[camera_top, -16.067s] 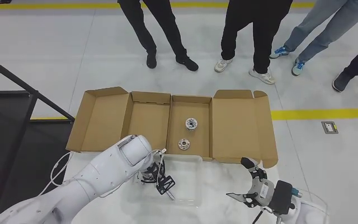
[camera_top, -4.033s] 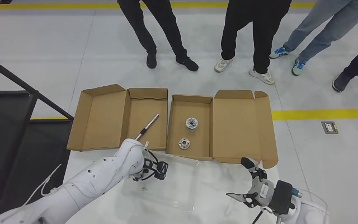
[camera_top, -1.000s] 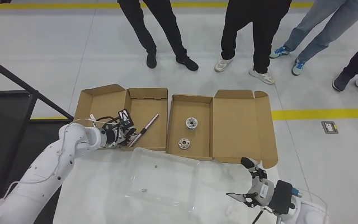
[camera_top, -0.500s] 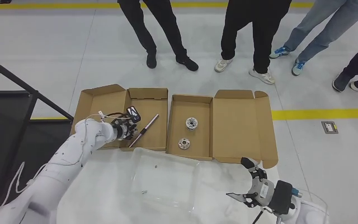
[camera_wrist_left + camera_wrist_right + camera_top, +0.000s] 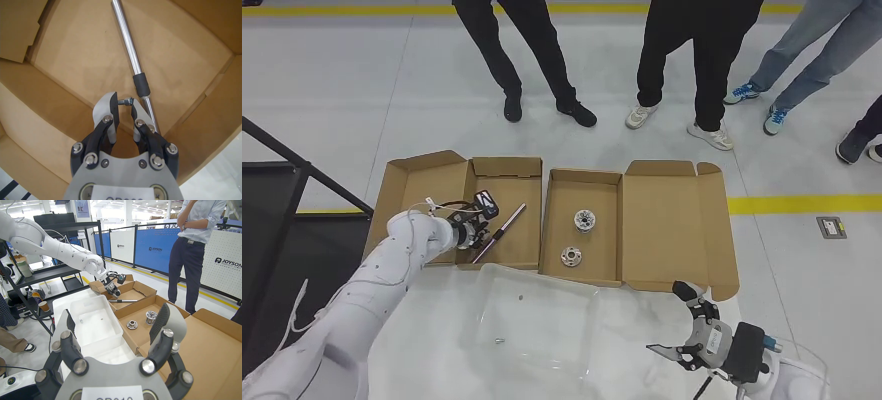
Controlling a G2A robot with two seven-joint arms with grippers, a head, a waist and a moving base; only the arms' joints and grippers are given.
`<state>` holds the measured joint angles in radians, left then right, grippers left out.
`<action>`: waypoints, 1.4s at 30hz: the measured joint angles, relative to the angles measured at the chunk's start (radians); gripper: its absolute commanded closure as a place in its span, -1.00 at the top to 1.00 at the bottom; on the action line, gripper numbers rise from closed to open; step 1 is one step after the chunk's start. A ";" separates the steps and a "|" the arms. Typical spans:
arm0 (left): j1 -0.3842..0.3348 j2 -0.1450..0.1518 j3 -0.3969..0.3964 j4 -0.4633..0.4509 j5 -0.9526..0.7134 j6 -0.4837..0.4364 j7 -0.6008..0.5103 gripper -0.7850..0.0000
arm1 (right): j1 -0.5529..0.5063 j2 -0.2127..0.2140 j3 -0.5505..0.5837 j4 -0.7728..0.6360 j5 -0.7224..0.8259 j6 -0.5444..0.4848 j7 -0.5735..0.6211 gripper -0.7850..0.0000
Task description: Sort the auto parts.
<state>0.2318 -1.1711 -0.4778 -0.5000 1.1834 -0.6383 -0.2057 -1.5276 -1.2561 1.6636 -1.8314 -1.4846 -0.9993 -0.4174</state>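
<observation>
**Left jaws hold a bolt over the left box; right jaws wide apart, idle**

Table (image 5: 437,330): white. It carries two open cardboard boxes along its far edge and a clear bin nearer the robot.

Left box (image 5: 497,195): flaps folded out. A metal rod (image 5: 128,43) lies diagonally on its floor. The rod's black sleeve (image 5: 141,85) sits towards the near end.

Right box (image 5: 604,250): just beside the left box. It holds two metal hubs, apart from each other. The toothed hub (image 5: 584,219) lies farther from the robot and the flanged hub (image 5: 571,257) nearer.

Clear bin (image 5: 542,325): in front of both boxes. One small loose bolt (image 5: 81,320) rests on its floor, with a smaller speck (image 5: 101,319) beyond it that is too small to identify.

Left gripper (image 5: 123,103): hangs over the near corner of the left box, just beside the rod's sleeved end. Its jaws are clamped on a short bolt (image 5: 125,101), held end to end between the pads, head against one pad and thread tip against the other. The bolt is above the box floor, not touching the rod.

Right gripper (image 5: 116,311): sits near the table's near right corner, well apart from the boxes' contents. Its jaws are spread wide with nothing between them.
</observation>
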 measured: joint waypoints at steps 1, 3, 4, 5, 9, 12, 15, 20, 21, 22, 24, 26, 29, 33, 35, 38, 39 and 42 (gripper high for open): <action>-0.002 -0.004 0.000 0.008 0.003 -0.002 0.003 -0.75 | 0.000 0.000 0.000 0.000 0.000 0.000 0.000 1.00; -0.005 -0.012 -0.001 0.025 0.008 -0.007 0.013 -0.71 | 0.000 0.000 0.000 0.000 0.000 0.000 0.000 1.00; -0.006 -0.015 -0.002 0.032 0.008 -0.011 0.019 -0.69 | 0.000 0.000 0.000 0.000 0.000 0.000 0.000 1.00; -0.009 -0.019 -0.004 0.042 0.010 -0.017 0.027 -0.67 | 0.000 0.000 0.000 0.000 0.000 0.000 0.000 1.00; -0.015 -0.029 -0.008 0.067 0.022 -0.030 0.046 -0.48 | 0.000 0.000 0.000 0.000 0.000 0.000 0.000 1.00; -0.018 -0.036 -0.011 0.082 0.030 -0.034 0.056 -0.44 | 0.000 0.000 0.000 0.000 0.000 0.000 0.000 1.00; -0.020 -0.042 -0.015 0.093 0.040 -0.037 0.066 -0.32 | 0.000 0.000 0.000 0.000 0.000 0.000 0.000 1.00; -0.023 -0.048 -0.021 0.107 0.054 -0.042 0.082 -0.15 | 0.000 0.000 0.000 0.000 0.000 0.000 0.000 1.00; -0.024 -0.050 -0.023 0.109 0.057 -0.043 0.086 -0.16 | 0.000 0.000 0.000 0.000 0.000 0.000 0.000 1.00; -0.024 -0.050 -0.025 0.110 0.060 -0.043 0.090 -0.16 | 0.000 0.000 0.000 0.000 0.000 0.000 0.000 1.00; -0.026 -0.051 -0.029 0.111 0.067 -0.043 0.102 -0.16 | 0.000 0.000 0.000 0.000 0.000 0.000 0.000 1.00; -0.029 -0.049 -0.036 0.110 0.071 -0.042 0.124 -0.18 | 0.000 0.000 0.000 0.000 0.000 0.000 0.000 1.00; -0.039 -0.036 -0.056 0.101 0.071 -0.072 0.192 -0.16 | 0.000 0.000 0.000 0.000 0.000 0.000 0.000 1.00; -0.048 0.007 -0.086 0.049 0.118 -0.142 0.326 -0.13 | 0.000 0.000 0.000 0.000 0.000 0.000 0.000 1.00; -0.042 0.033 -0.099 0.008 0.152 -0.173 0.380 -0.11 | 0.000 0.000 0.000 0.000 0.000 0.000 0.000 1.00; -0.007 0.089 -0.127 -0.109 0.228 -0.247 0.462 -0.07 | 0.000 0.000 0.000 0.000 0.000 0.000 0.000 1.00; 0.007 0.106 -0.137 -0.150 0.250 -0.265 0.475 -0.07 | 0.000 0.000 0.000 0.000 0.000 0.000 0.000 1.00; 0.071 0.165 -0.182 -0.311 0.313 -0.320 0.490 -0.04 | 0.000 0.000 0.000 0.000 0.000 0.000 0.000 1.00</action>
<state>0.3023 -1.0059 -0.6598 -0.8107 1.4965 -0.9580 0.2845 -1.5276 -1.2561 1.6636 -1.8314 -1.4846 -0.9993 -0.4174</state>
